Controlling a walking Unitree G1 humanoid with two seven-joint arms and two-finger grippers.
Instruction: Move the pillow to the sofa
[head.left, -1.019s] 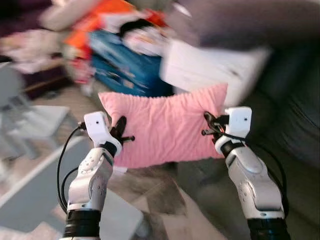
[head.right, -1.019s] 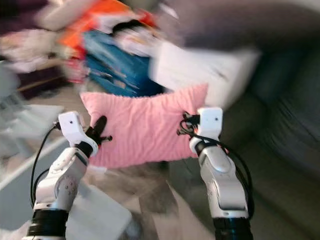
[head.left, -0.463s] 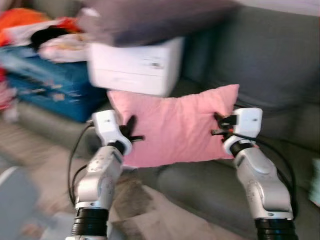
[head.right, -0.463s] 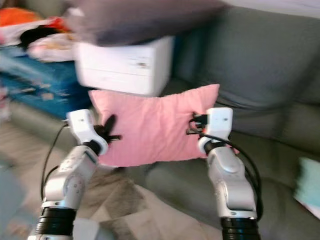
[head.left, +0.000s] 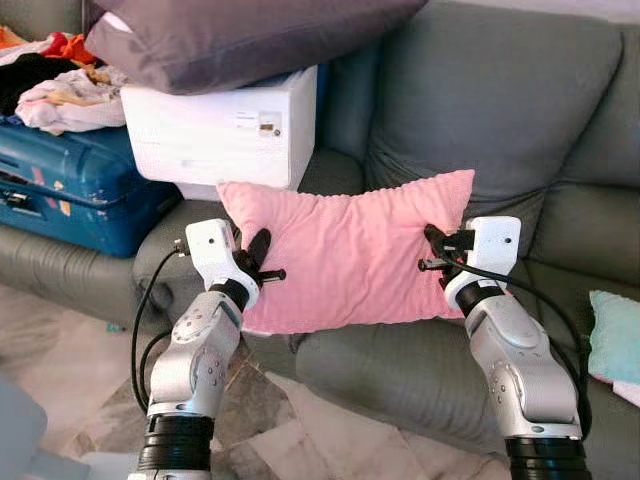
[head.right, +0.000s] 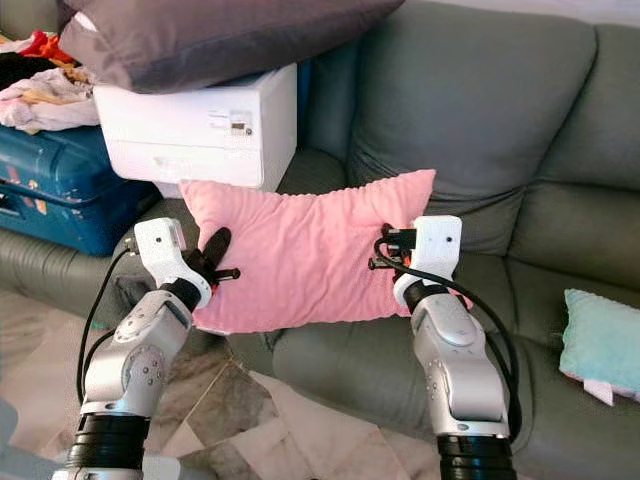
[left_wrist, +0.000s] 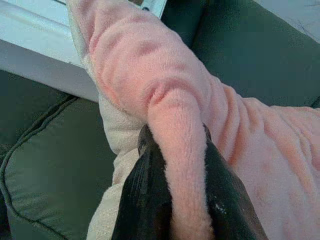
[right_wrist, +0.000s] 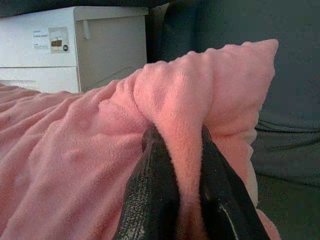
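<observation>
Above sofa seat: pink pillow (head.left: 350, 255), held up in the air over grey sofa (head.left: 520, 110)
left gripper (head.left: 258, 262): pinching pillow's left edge
right gripper (head.left: 434, 250): pinching pillow's right edge

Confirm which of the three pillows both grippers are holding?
The pink pillow, pinched at its sides by the left gripper and right gripper. The dark purple pillow tops the white box; the teal pillow lies apart.
</observation>
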